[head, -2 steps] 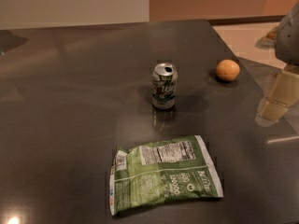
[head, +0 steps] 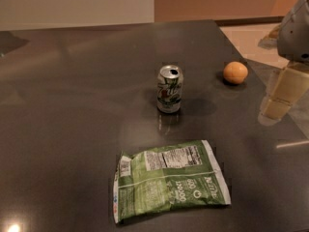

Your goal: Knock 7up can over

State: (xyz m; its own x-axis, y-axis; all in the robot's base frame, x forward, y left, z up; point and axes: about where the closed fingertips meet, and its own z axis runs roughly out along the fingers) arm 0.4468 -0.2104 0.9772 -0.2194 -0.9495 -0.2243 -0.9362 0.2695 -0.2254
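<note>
The 7up can (head: 170, 89) stands upright near the middle of the dark table (head: 72, 105). It has a silver top with an open tab hole and a green and white label with a red spot. My gripper (head: 279, 105) hangs at the right edge of the view, cream-coloured under a grey wrist. It is high above the table's right side, well to the right of the can and apart from it.
An orange (head: 235, 73) lies on the table between the can and the gripper, slightly farther back. A flat green snack bag (head: 169, 181) lies in front of the can. The table's right edge runs close by the gripper.
The gripper has shifted very slightly to the left. The can, the orange and the bag have not moved.
</note>
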